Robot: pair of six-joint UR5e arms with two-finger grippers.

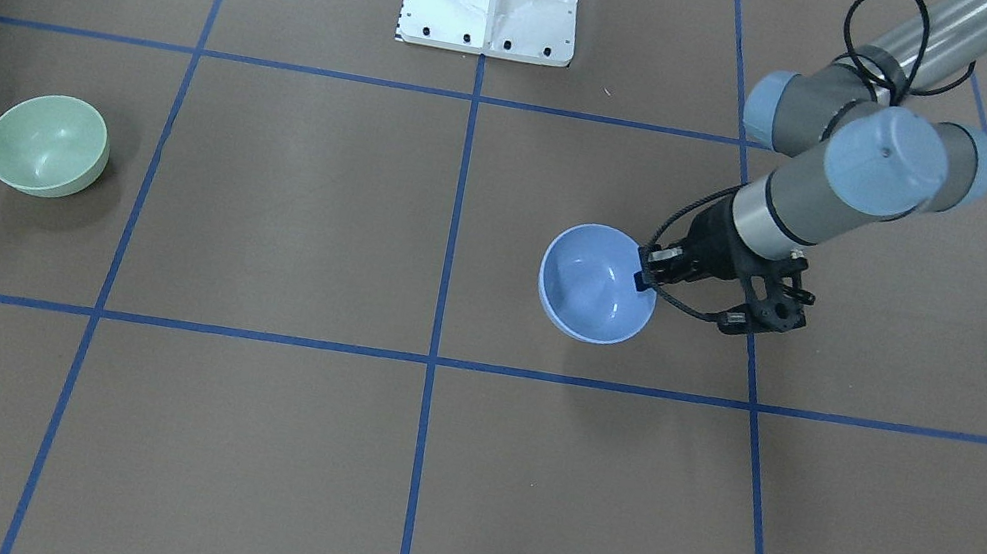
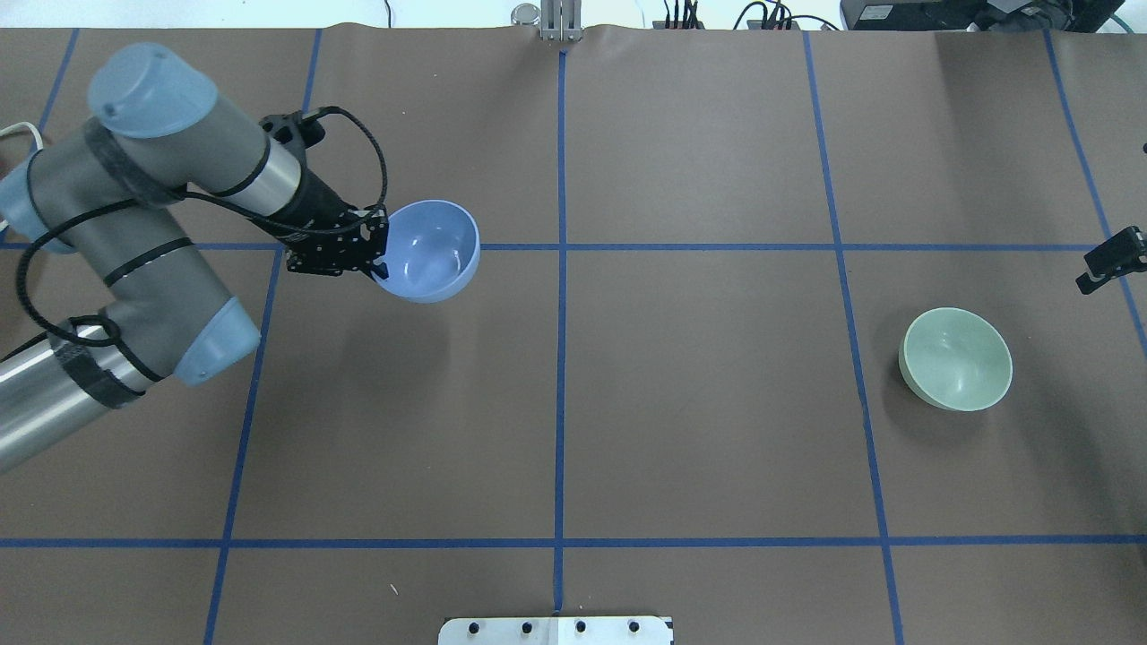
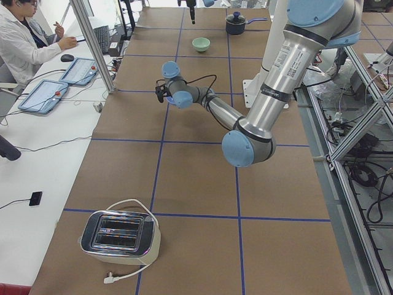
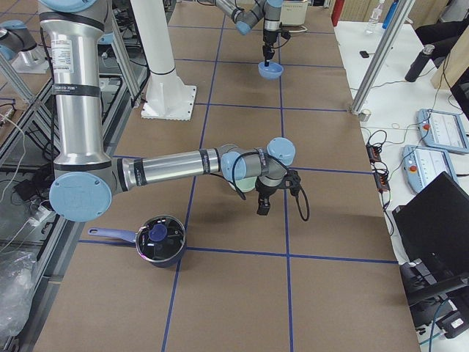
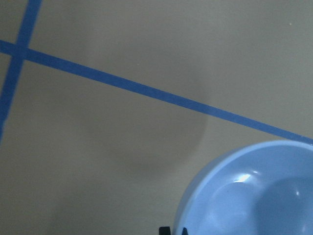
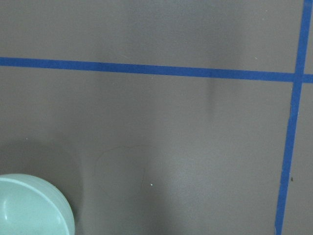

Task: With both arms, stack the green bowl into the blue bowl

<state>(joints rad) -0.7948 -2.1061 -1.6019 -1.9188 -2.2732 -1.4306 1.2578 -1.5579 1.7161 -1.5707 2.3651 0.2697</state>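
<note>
Blue bowl [image 2: 432, 249] hangs lifted, its rim pinched by left end effector [image 2: 380, 265].

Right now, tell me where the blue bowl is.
The blue bowl is in the overhead view's left half, its rim gripped by the left end effector, far from the green bowl.

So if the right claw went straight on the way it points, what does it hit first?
Probably bare table, not the green bowl. The right claw points straight down; its wrist view shows brown surface ahead, with the bowl only at the lower-left corner.
</note>
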